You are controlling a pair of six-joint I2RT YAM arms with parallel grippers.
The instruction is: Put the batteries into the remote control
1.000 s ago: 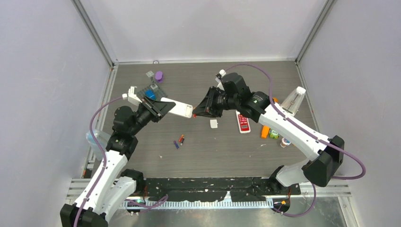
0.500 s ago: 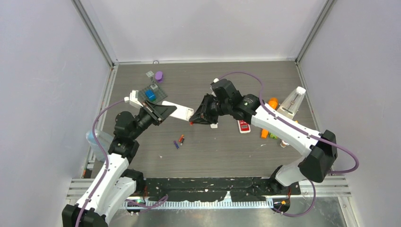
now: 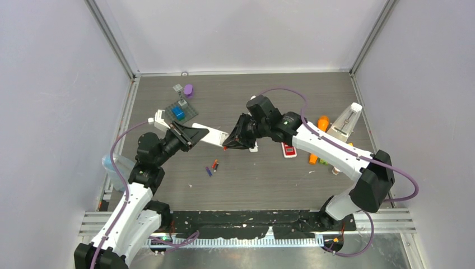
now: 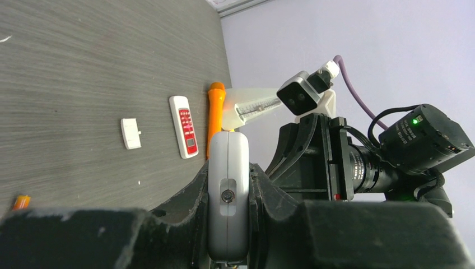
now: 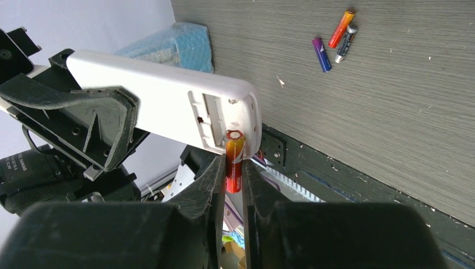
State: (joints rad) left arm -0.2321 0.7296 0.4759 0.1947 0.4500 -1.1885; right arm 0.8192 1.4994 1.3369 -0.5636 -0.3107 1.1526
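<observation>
Meeting now, formerly apart: remote and battery (red-orange, in right pincer).

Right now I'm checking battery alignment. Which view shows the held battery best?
Right wrist: the red-orange battery stands clear at the white remote's open bay. Top external shows only a red speck; left wrist shows hardly anything of it.

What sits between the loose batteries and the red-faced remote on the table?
A small white plastic piece, clearest in the left wrist view.

Pale lilac walls at nine, twelve and three o'clock — grey wood-grain table between, evenly lit.
</observation>
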